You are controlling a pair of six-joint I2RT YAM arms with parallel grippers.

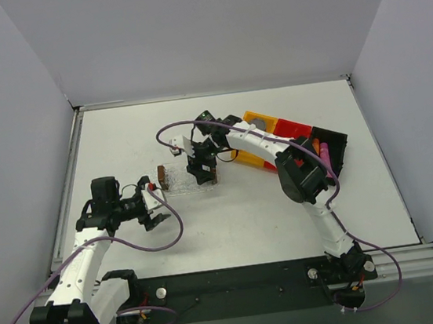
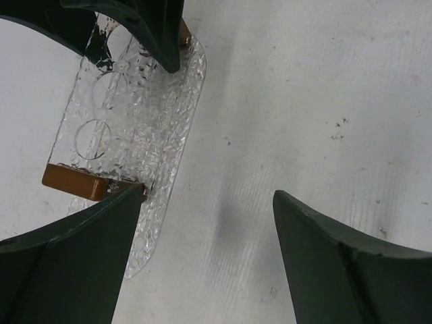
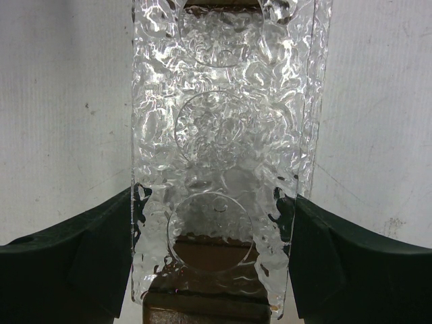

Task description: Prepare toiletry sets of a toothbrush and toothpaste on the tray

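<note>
Beginning nearest the bases, low and left in the overhead view: finding the left gripper (image 1: 157,209) spread wide and gripping nothing, with only bare table (image 2: 304,101) showing between its fingers (image 2: 67,263) in its own wrist view. Meeting, just beyond it toward the centre of the overhead frame, the tray (image 1: 174,173), lying flat on the table, with a wooden block (image 2: 74,182) capping its near end at the left of the left wrist view. Seeing the right gripper (image 3: 212,209) reaching down over the tray's farther half and apparently pinching it across its narrow width, pads (image 3: 81,256) lying against both long edges at the bottom of the right wrist view. Spotting, farthest off at the upper right of the overhead frame, the bins (image 1: 293,129), with what looks like a pink toothpaste (image 1: 324,153) tube in the dark one. Not making out the toothbrush anywhere.

Judging the tray light, stiff and slick: dimpled clear plastic, thin at the rim, likely to skate or tip under an off-centre squeeze. Judging the safest hold to be across the width close to a wooden block, or on the block itself, for more bite.

Getting the edge contact only from the right wrist view. Getting the block's side face only from the left wrist view. Getting the bins and both arms' placing only from overhead.
</note>
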